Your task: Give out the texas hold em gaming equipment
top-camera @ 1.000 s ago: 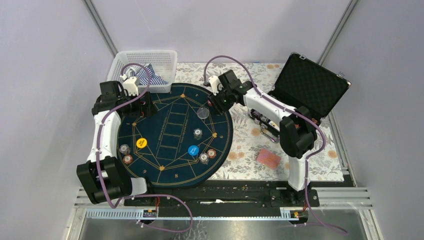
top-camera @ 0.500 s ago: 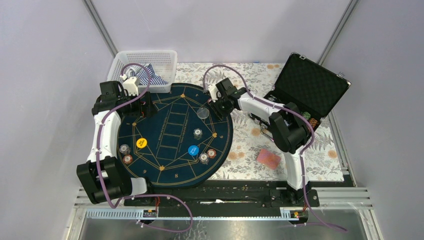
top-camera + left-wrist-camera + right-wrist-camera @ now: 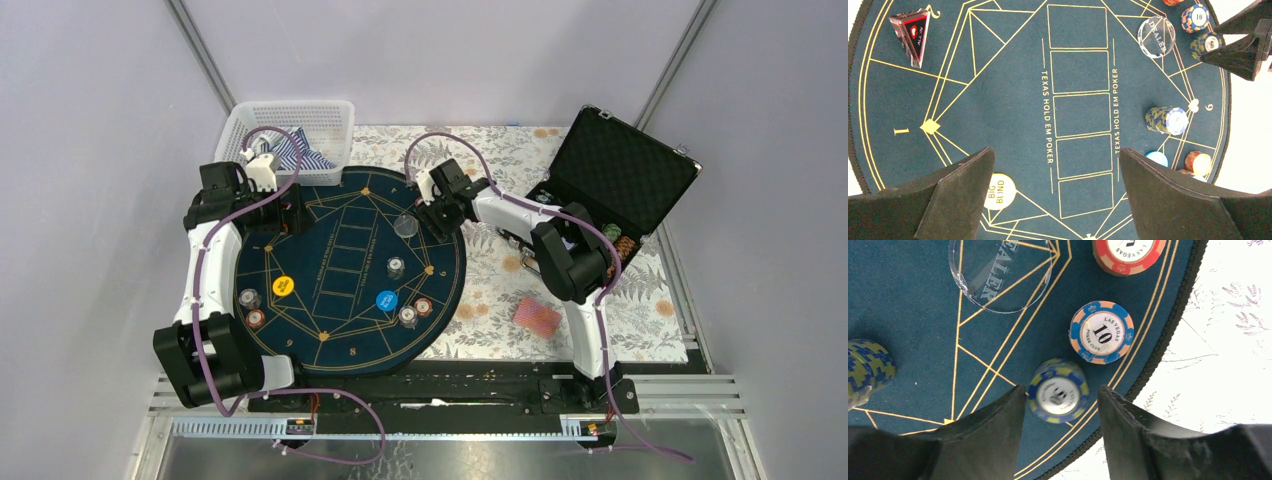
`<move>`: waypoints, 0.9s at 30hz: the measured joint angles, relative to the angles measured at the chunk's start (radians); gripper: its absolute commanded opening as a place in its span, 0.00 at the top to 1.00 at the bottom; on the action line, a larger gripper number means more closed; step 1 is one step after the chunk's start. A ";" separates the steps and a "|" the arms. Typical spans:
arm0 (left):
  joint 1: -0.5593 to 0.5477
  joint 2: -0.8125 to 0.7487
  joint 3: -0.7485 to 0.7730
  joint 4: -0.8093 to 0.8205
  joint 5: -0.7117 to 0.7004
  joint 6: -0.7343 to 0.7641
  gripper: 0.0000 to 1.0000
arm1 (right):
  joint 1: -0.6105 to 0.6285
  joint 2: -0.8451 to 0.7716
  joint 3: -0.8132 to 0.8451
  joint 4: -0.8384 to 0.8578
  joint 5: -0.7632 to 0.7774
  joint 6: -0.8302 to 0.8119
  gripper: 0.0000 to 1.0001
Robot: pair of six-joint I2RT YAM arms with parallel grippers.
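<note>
Chip stacks [image 3: 396, 268] and the dealer disc [image 3: 405, 226] are being borne on the round mat [image 3: 340, 330]; playing cards [image 3: 538, 319] are being kept to its right, before the case [image 3: 622, 170].

A blue-and-yellow chip stack [image 3: 1058, 395] stands upright just inside the mat [image 3: 908, 330] edge. Close by stand a blue-and-orange stack [image 3: 1102, 332] marked 10 and a red stack [image 3: 1128, 252], and the clear dealer disc [image 3: 1000, 272] lies flat. The yellow big-blind disc [image 3: 998, 191] lies flat on the mat. The red-backed cards [image 3: 538, 318] lie on the floral surface [image 3: 490, 280].
</note>
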 measured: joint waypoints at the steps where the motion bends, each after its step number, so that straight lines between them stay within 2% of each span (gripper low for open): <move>1: 0.000 0.000 0.000 0.000 0.000 0.002 0.01 | 0.000 0.000 0.001 0.002 0.002 -0.001 0.30; 4: 0.000 0.000 0.000 0.000 0.000 0.003 0.01 | 0.000 0.000 0.014 -0.003 0.003 -0.005 0.20; 7: 0.000 0.000 0.000 0.000 0.000 0.004 0.01 | 0.000 -0.006 0.018 -0.013 -0.021 -0.008 0.15; 18: 0.000 0.000 0.000 -0.002 0.002 0.006 0.01 | 0.037 -0.222 -0.027 -0.079 -0.239 -0.018 0.12; 27: 0.000 0.000 0.000 -0.003 0.002 0.006 0.01 | 0.162 -0.151 -0.010 -0.086 -0.244 -0.017 0.12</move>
